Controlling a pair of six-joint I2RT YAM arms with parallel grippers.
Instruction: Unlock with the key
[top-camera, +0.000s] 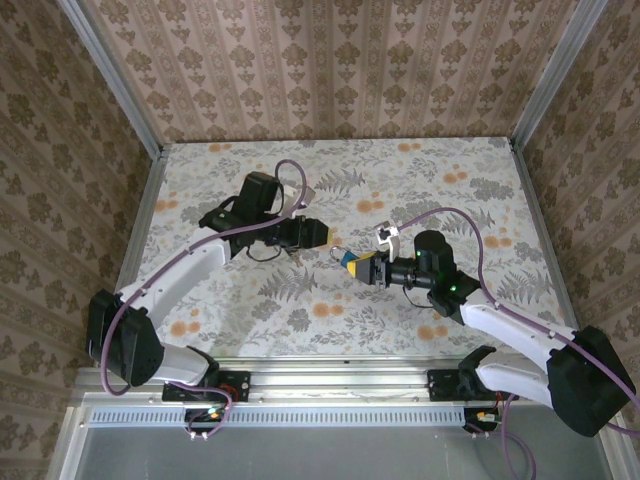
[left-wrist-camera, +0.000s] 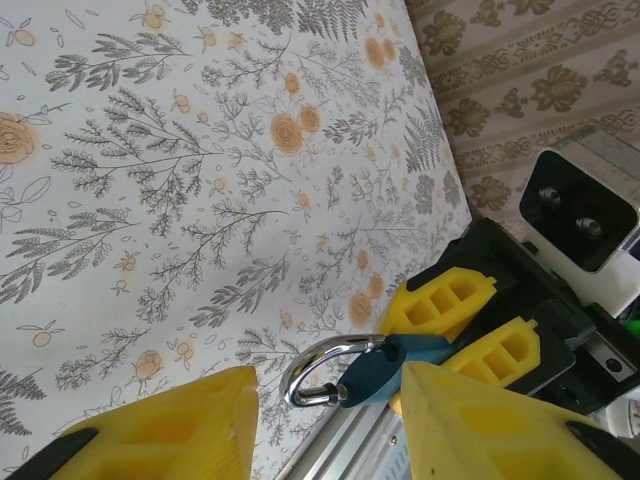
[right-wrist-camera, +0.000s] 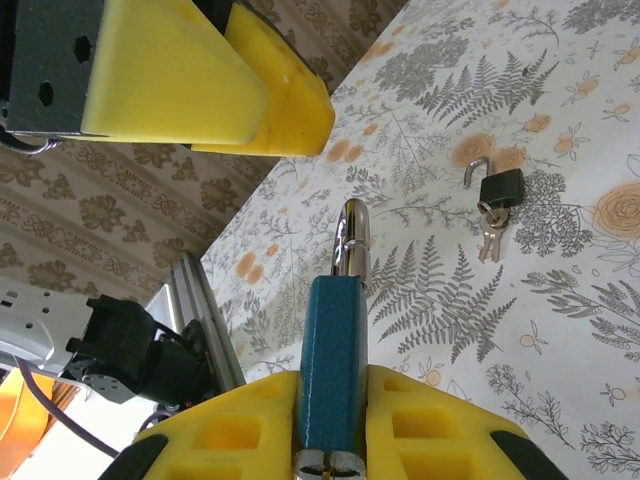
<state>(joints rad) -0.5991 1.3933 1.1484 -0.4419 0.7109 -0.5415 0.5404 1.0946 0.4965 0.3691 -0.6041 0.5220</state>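
Left gripper (top-camera: 313, 232): yellow fingers partly open with nothing between them, pointing at the blue padlock from just beside it
Blue padlock (right-wrist-camera: 330, 360): held off the table, its steel shackle (right-wrist-camera: 350, 235) towards the left gripper
Right gripper (top-camera: 362, 270): narrow, clamped on both flat sides of the blue padlock's body
Black padlock (right-wrist-camera: 498, 187): lying on the table, well apart from the blue one
Keys (right-wrist-camera: 488, 232): small and silver, touching the black padlock's body; whether one sits in the keyhole cannot be told
Table (top-camera: 450, 200): pale cloth printed with grey ferns and orange flowers
Walls (top-camera: 330, 70): beige damask paper on three sides, aluminium posts at the corners
Cable (top-camera: 290, 170): purple loop arching over the left wrist
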